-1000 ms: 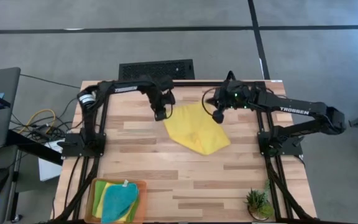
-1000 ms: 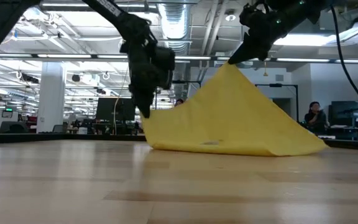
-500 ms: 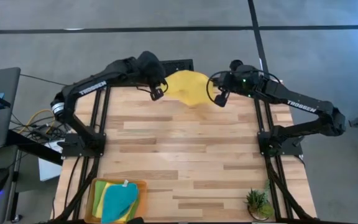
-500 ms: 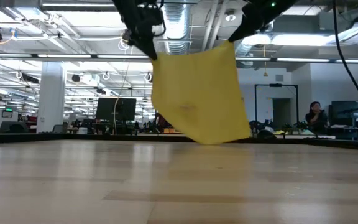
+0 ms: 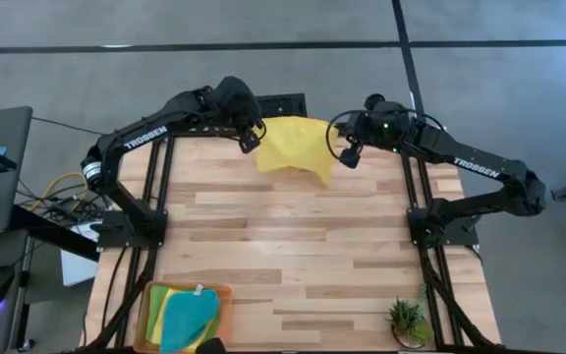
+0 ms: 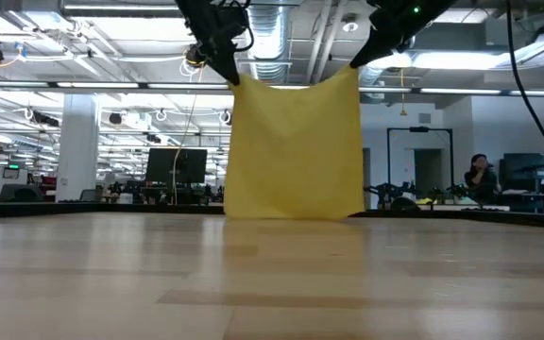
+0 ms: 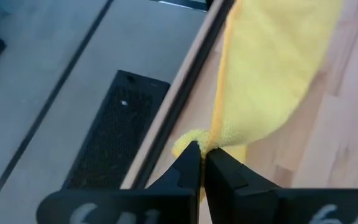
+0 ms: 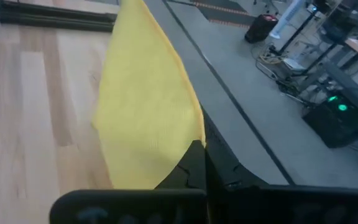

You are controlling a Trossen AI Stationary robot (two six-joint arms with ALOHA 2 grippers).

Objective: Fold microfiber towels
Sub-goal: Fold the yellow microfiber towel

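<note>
Currently: yellow towel (image 6: 296,146), soft, light, limp; hangs flat, hem just above table (image 6: 272,283). Left gripper (image 7: 202,155) and right gripper (image 8: 201,149) clamped on top corners, likely best holds.

Yellow towel (image 6: 296,146); teal and green towels (image 5: 187,315) in orange tray (image 5: 226,295).

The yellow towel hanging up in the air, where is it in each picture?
High view: the yellow towel is at the table's far edge, between the two arms.
Low view: it hangs in the middle, its bottom edge about at table level.
Left wrist view: it runs up from the left gripper.
Right wrist view: it stretches away from the right gripper.
Shared landmark: the wooden table.
</note>
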